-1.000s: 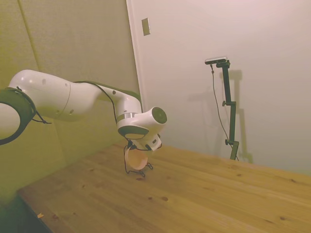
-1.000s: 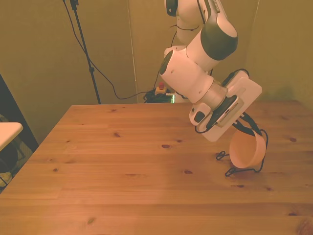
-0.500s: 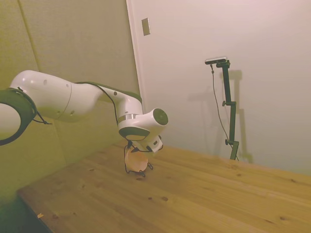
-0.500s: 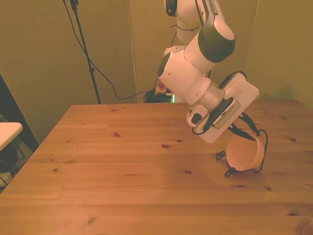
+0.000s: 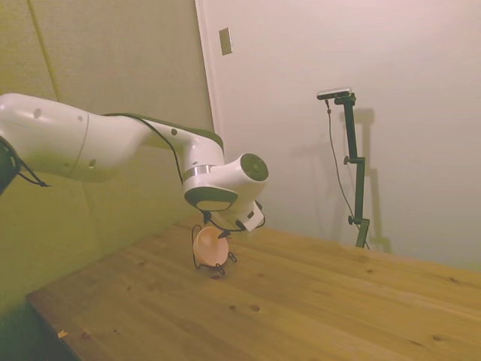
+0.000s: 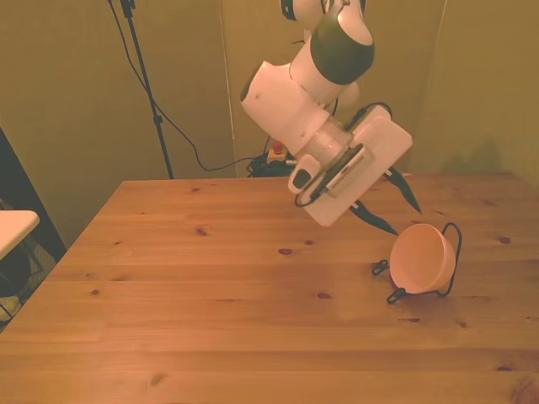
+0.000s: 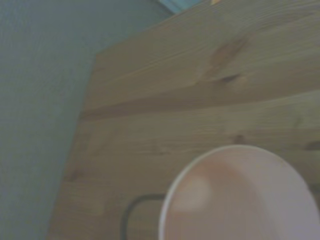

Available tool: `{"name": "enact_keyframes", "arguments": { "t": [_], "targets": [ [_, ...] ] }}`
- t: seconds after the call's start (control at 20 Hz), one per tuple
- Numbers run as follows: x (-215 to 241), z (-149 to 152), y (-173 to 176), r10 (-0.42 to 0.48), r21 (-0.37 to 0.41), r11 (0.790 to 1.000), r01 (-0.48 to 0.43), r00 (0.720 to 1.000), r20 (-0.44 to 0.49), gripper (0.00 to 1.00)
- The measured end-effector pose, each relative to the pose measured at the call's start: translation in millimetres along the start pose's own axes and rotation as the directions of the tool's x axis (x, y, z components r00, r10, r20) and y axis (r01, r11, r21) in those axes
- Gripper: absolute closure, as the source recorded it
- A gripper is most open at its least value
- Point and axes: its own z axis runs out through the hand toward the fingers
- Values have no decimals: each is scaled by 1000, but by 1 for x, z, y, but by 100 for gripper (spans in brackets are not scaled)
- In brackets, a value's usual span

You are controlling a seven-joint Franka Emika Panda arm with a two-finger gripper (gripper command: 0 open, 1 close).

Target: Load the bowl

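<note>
The gripper hangs above the table with fingers spread apart, gripping nothing. Just below it, toward the front view's right, the bowl leans tilted in a thin black wire stand, clear of both fingers

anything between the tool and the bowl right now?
Nothing. In the front view the open tool hangs clear above the bowl, which leans in its wire stand; only air between.
</note>
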Motion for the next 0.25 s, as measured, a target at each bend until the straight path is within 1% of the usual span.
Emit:
{"name": "enact_keyframes", "arguments": {
  "t": [0.1,0.25],
  "targets": [
    [-6,-16,12,5,-33,999,-6,999,-40,0],
    [-19,-30,30,6,-72,997,-13,996,-94,0]
  ]
}}
